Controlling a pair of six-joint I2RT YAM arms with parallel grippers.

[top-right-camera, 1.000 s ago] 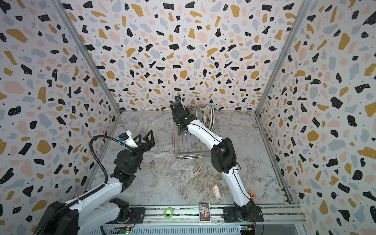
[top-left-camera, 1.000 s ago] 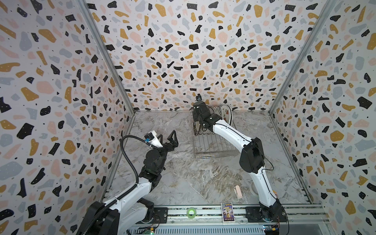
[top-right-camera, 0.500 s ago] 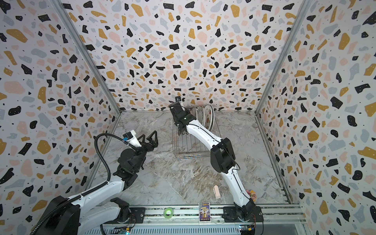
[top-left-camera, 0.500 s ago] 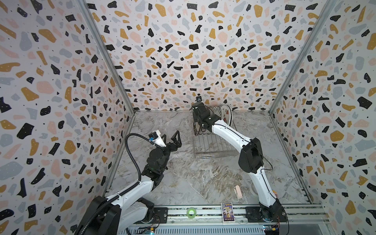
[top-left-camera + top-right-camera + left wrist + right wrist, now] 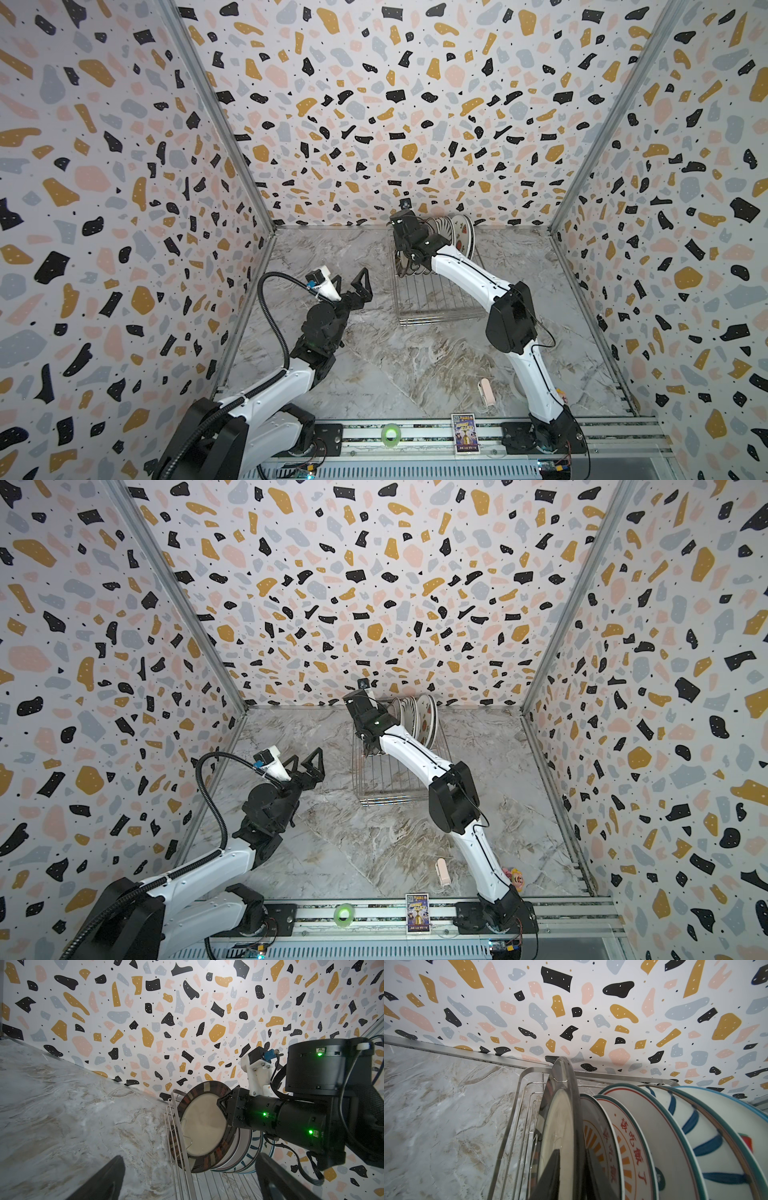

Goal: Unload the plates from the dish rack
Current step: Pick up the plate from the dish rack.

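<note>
Right gripper (image 5: pixel 569 1164) is closing around the rim of brown-rimmed plate (image 5: pixel 201 1130), the end one of the plates (image 5: pixel 643 1147) standing upright in dish rack (image 5: pixel 440 313) by the back wall; likely the easiest to lift free. Left gripper (image 5: pixel 351 280) is wide, empty, hovering beside the rack, probably for a handover.

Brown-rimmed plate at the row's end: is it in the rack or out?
In the rack. The brown-rimmed plate stands on edge inside the dish rack, the right gripper closing around its rim.

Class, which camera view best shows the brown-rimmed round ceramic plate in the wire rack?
Left wrist view: the brown-rimmed plate shows most of its face. The right wrist view gives it nearly edge-on; in both top views the right arm mostly hides it.
</note>
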